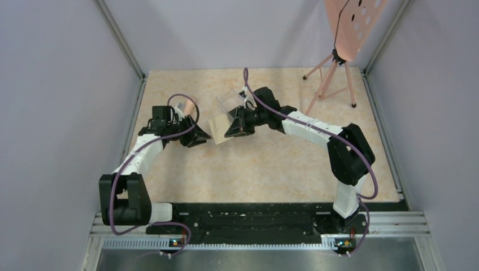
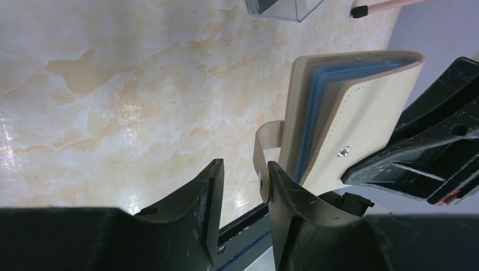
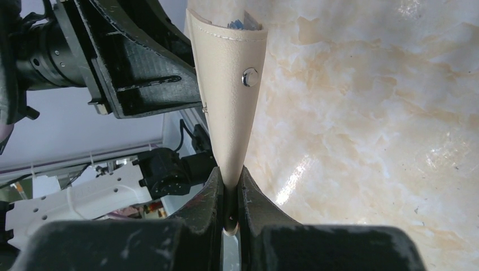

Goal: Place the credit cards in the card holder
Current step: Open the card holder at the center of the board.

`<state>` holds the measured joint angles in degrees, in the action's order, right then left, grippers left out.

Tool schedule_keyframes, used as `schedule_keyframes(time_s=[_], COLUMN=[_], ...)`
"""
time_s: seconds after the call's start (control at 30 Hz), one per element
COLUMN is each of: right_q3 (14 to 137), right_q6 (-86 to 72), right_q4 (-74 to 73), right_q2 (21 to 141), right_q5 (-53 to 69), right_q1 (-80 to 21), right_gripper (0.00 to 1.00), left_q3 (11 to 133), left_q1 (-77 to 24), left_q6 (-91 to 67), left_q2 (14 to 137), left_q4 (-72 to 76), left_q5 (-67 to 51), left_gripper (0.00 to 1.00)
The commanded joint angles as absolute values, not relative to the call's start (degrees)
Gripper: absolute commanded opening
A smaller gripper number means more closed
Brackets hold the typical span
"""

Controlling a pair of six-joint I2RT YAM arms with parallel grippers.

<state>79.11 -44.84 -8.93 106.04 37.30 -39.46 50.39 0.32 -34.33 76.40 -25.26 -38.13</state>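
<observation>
The tan card holder (image 1: 218, 125) hangs upright above the table, slightly open, with grey-blue sleeves (image 2: 316, 96) showing inside. My right gripper (image 3: 230, 176) is shut on its folded edge (image 3: 229, 113). My left gripper (image 2: 244, 169) stands just left of it with its jaws apart. The holder's strap tab with its clasp (image 2: 263, 161) lies against the inner face of the right finger; the other finger is clear of it. A dark stack that looks like the credit cards (image 2: 263, 5) sits in a clear box at the far edge of the left wrist view.
The clear plastic box (image 1: 231, 100) stands on the table just behind the two grippers. A pink tripod stand (image 1: 330, 79) is at the back right. Grey walls close in the table on the left and right.
</observation>
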Motion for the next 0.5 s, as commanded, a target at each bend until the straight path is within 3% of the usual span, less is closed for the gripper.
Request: schedule_keyframes(time_s=[0.0, 0.2, 0.47], right_q3=[78.5, 76.4, 75.0], right_q6=[-45.6, -46.3, -47.2], right_q4=[-5.6, -4.3, -3.3], right_q2=[103.5, 102.6, 101.7], right_q5=[39.6, 40.2, 39.4], right_q1=[-39.1, -39.1, -39.1], right_gripper=[0.00, 0.00, 0.00], left_q3=[50.0, 50.3, 50.6], left_q1=[0.3, 0.3, -2.4], left_q6=[-33.2, -33.3, -33.2], left_q2=[77.8, 79.0, 79.4], left_q4=[-22.4, -20.9, -19.8], left_q5=[-39.5, -40.1, -41.7], left_gripper=[0.43, 0.41, 0.20])
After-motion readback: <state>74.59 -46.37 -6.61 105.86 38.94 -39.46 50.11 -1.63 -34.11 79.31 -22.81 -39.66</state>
